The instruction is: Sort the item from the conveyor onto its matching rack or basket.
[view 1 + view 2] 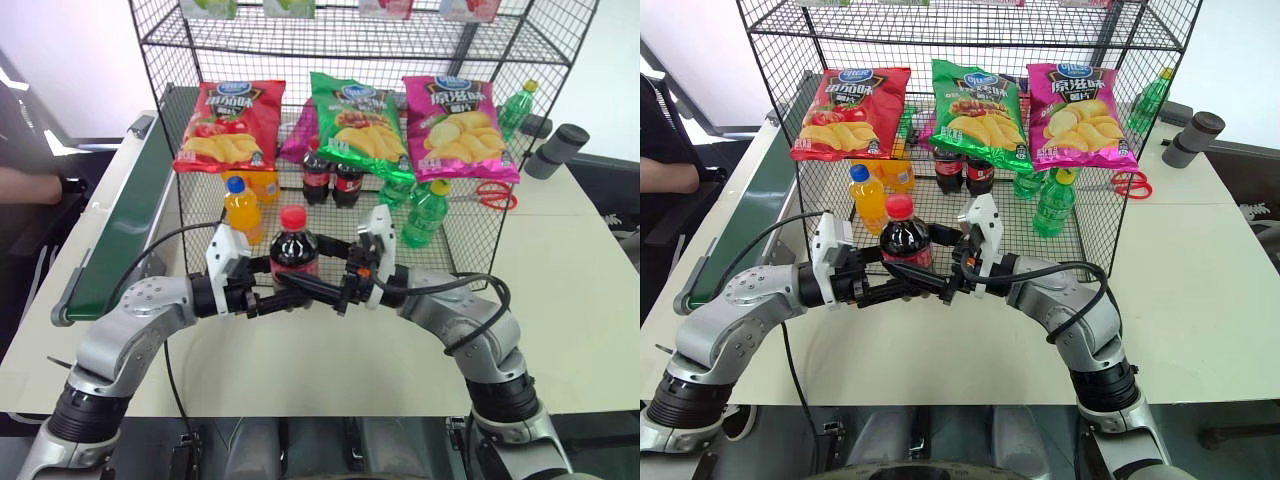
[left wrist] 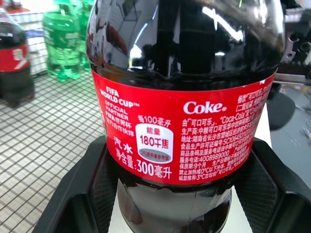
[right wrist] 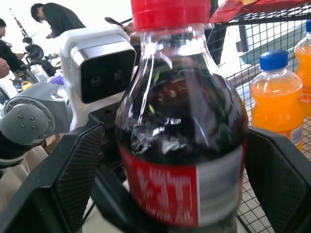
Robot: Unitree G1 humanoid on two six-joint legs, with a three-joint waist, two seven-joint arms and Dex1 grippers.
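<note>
— What sits behind the mesh?

— An orange-drink bottle [image 1: 243,209] with a blue cap, upright, across the rack from two green bottles [image 1: 425,213] with yellow caps (a third green bottle [image 1: 516,108] stands farther back).

— And off to the side?

— Red-handled scissors [image 1: 491,194] lie on the pale table [image 1: 560,290]; a grey cylinder [image 1: 556,150] lies near its far edge.

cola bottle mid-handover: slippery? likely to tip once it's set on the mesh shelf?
Probably slick: the cola bottle has a glossy, rounded plastic body, held low by the left end effector. Looks full, so likely heavy for its size. Tall and narrow, so it may wobble on the rack.
</note>
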